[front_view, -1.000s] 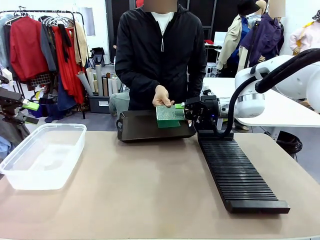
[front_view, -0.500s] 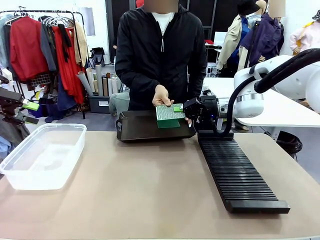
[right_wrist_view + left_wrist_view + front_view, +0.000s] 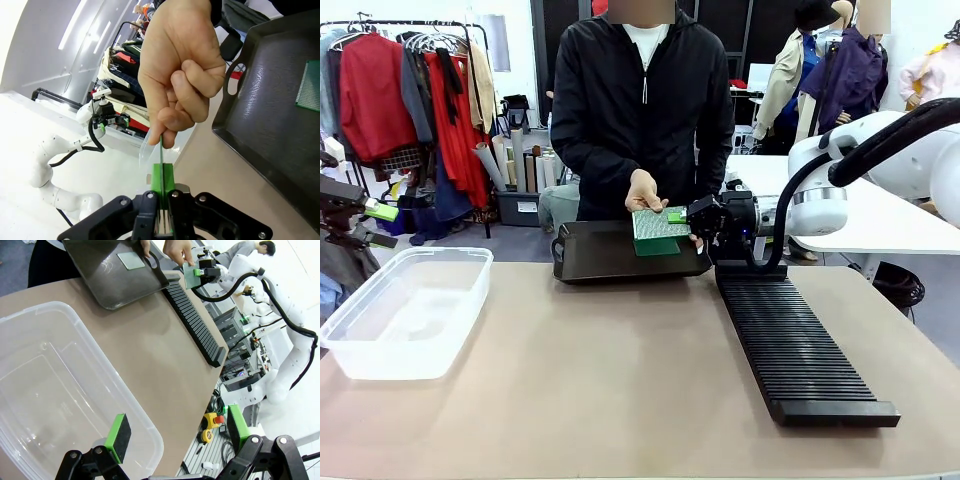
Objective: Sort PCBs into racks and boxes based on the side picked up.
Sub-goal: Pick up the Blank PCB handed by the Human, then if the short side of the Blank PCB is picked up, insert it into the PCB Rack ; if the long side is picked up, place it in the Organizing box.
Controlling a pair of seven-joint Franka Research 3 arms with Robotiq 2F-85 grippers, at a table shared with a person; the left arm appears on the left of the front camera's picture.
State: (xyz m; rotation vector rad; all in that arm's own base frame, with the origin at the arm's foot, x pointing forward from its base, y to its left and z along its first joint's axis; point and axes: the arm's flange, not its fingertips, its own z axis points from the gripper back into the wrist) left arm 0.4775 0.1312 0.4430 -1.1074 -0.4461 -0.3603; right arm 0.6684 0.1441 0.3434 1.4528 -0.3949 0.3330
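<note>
Item: thin green speckled circuit board (image 3: 658, 228), handover.
R gripper (image 3: 678, 216) pinches its edge, person's hand (image 3: 643, 192) opp.; we await release, then pull level.

A PCB (image 3: 658, 230) sits just left of the right gripper (image 3: 682, 214), with the person's hand (image 3: 642, 190) at its far edge. The tray (image 3: 600, 262) lies beneath and left of the gripper. The rack (image 3: 790, 340) lies below and right of it, and the box (image 3: 390, 355) is well off to its left.

The right arm extends leftward at the far side, its right gripper (image 3: 682, 214) clamped on the PCB (image 3: 655, 232), which the person's hand (image 3: 643, 192) pinches too. The left gripper (image 3: 177, 432) is spread wide.
</note>
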